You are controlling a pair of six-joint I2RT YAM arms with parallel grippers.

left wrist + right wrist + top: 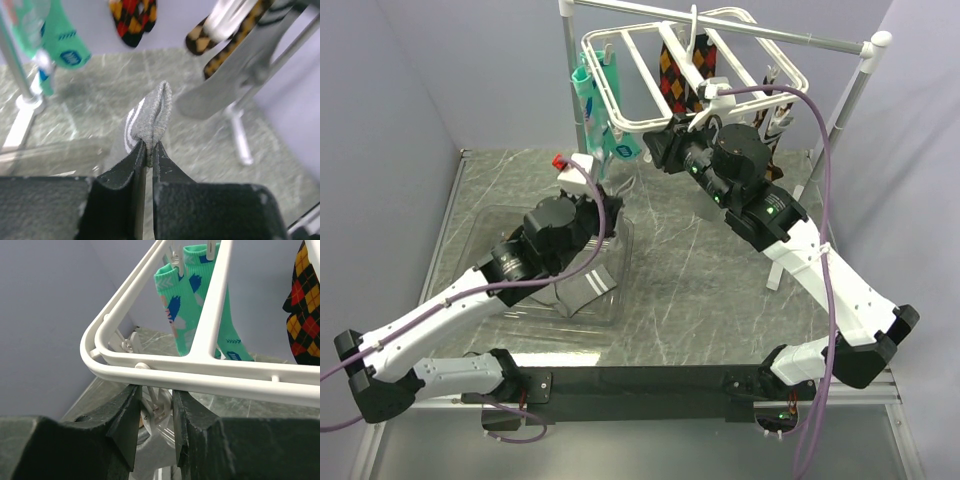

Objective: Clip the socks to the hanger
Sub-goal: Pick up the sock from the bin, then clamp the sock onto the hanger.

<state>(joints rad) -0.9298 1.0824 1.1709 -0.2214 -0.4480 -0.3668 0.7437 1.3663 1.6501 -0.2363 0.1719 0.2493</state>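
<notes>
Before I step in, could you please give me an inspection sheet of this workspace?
Surface: grey marbled table.
Job's things: grey sock, folded, stripes showing; white hanger hung on the rail.
Clutter: teal socks and argyle socks already clipped; clear bin under the left arm.
Grippers: left gripper shut on the sock; right gripper closed around a clip.
Cables: purple cable loops beside the hanger.
Surroundings: plain grey walls.

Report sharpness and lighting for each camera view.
Top external: even, soft light, sharp throughout, with faint shadows on the table. Left wrist: the grey sock in the left gripper is crisp; the argyle sock and teal sock behind are blurred. Right wrist: the hanger is sharp; the clip between the right gripper fingers sits in shadow.
</notes>
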